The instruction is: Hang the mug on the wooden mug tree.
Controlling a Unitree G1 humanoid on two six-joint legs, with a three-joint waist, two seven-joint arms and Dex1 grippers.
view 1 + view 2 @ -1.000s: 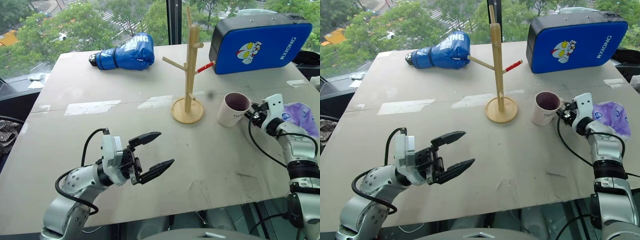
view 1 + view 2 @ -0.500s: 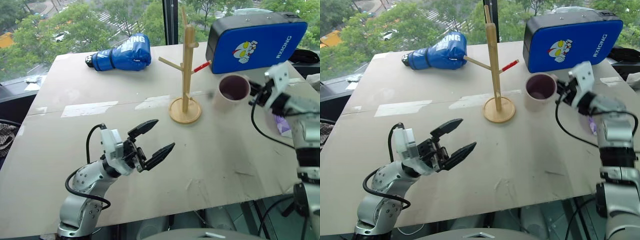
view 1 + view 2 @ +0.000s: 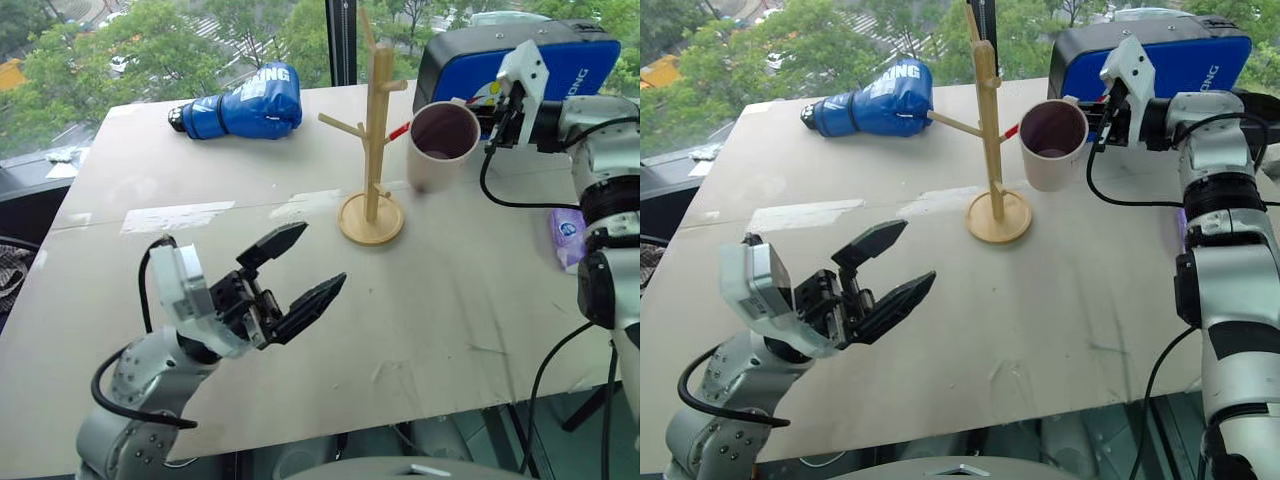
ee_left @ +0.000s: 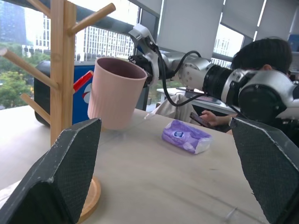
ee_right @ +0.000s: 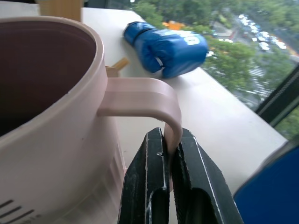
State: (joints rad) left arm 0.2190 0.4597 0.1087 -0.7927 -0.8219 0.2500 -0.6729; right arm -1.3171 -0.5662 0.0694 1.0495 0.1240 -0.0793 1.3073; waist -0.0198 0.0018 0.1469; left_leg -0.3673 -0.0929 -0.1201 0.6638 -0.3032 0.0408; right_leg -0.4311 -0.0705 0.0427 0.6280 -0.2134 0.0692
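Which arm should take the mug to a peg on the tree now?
Right. The right claw is shut on the mug by its handle, close beside the wooden mug tree. The left claw hangs open and empty, well short of the tree.

mug (image 5: pixel 51 140) cut off (lower body), print unreadable

Grey table (image 3: pixel 180 160) is set against a tall window (image 3: pixel 150 40) with a dark vertical mullion (image 3: pixel 342 40); daylight, green treetops and what looks like a street are seen far below. Pale tape patches (image 3: pixel 178 216) are stuck on the tabletop. Roller blinds (image 4: pixel 196 28) and high-rise buildings (image 4: pixel 100 44) are seen from the left wrist.
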